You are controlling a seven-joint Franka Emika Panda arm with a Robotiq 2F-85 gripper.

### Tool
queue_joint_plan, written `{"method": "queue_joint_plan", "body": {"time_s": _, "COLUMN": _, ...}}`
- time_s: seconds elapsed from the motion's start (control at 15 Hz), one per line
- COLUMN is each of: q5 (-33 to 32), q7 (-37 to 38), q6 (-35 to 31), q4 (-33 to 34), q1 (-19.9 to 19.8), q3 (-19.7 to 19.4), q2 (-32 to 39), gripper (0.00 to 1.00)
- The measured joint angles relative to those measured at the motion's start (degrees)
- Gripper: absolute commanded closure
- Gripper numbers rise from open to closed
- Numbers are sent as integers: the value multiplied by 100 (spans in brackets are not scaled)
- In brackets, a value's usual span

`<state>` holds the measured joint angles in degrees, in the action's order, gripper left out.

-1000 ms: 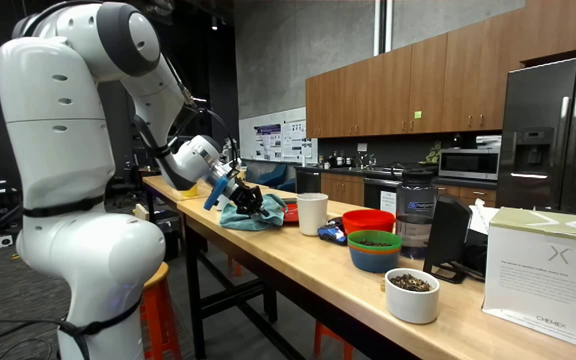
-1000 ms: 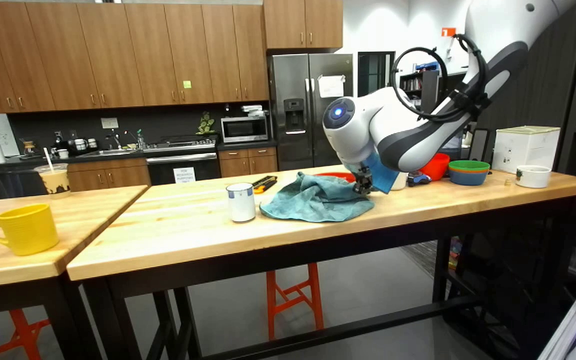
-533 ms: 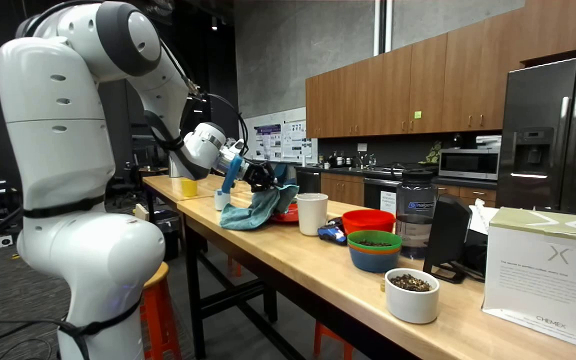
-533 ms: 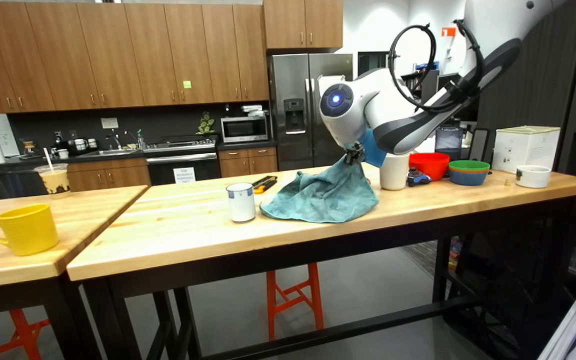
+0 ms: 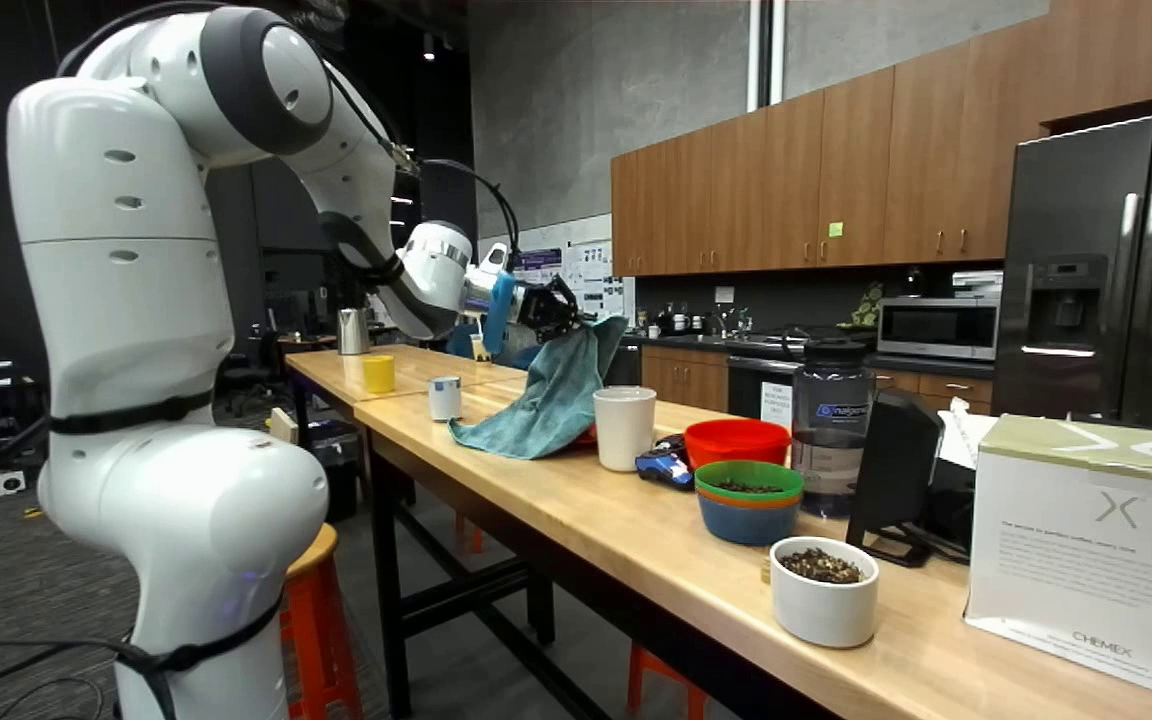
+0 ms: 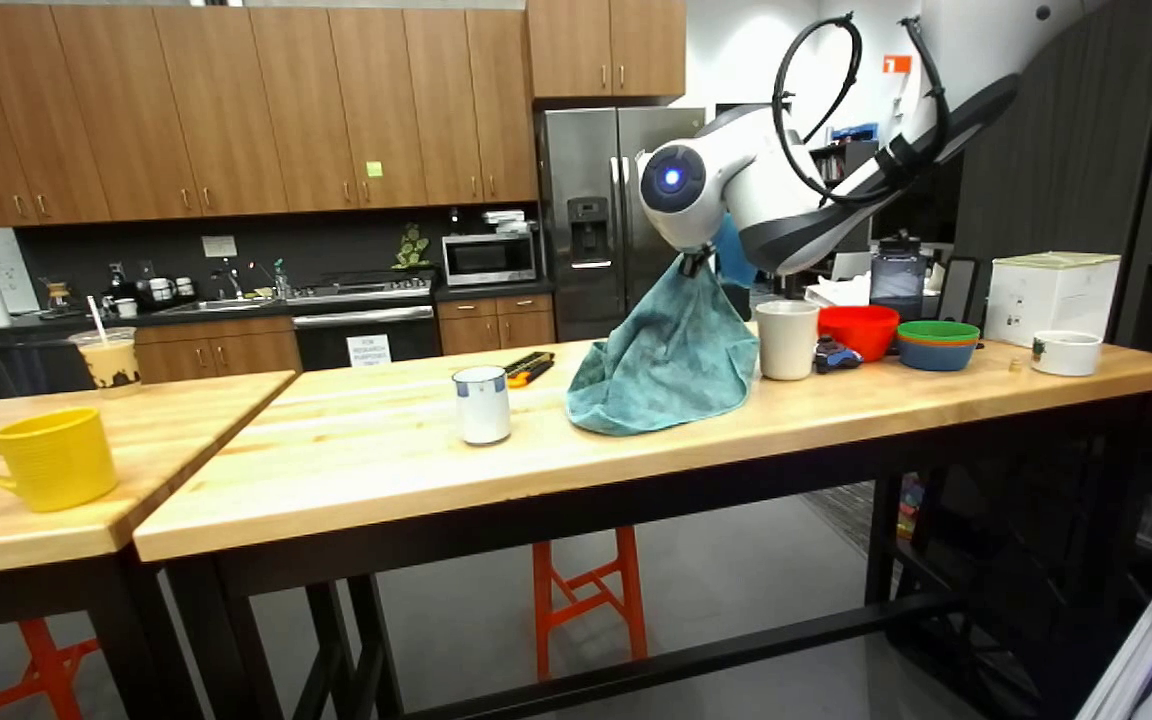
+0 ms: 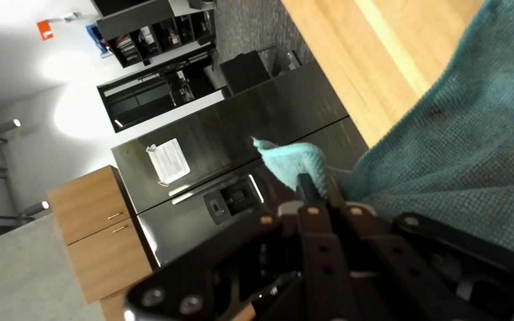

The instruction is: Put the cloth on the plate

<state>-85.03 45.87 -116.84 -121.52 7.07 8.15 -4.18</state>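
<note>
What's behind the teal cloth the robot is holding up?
In an exterior view, a sliver, probably of the red plate, shows between the cloth and the white cup. The cloth and cup hide the rest; whether the cloth touches it can't be told.

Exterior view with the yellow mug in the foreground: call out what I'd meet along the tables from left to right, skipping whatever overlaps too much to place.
Yellow mug, white cup with blue patches, teal cloth, tall white cup, red bowl, green-topped bowl stack, small white bowl.
</note>
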Motion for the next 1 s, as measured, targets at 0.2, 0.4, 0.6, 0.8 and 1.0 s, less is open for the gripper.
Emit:
{"method": "queue_joint_plan", "body": {"time_s": 0.2, "q5": -169, "q7": -11, "q6": -4, "q4": 294, "q1": -100, "q3": -125, "q2": 227, "gripper": 99}}
{"method": "queue_joint_plan", "body": {"time_s": 0.4, "q5": -169, "q7": -32, "q6": -5, "q4": 399, "q1": -161, "q3": -204, "q2": 539, "gripper": 99}}
{"method": "queue_joint_plan", "body": {"time_s": 0.6, "q5": -121, "q7": -35, "q6": -14, "q4": 387, "q1": -173, "q3": -237, "q2": 907, "gripper": 99}}
{"method": "queue_joint_plan", "body": {"time_s": 0.8, "q5": -80, "q7": -34, "q6": -17, "q4": 375, "q1": -174, "q3": -249, "q2": 1260, "gripper": 99}}
{"method": "queue_joint_plan", "body": {"time_s": 1.0, "q5": -77, "q7": -34, "q6": -16, "q4": 380, "q1": -198, "q3": -256, "q2": 1431, "gripper": 78}}
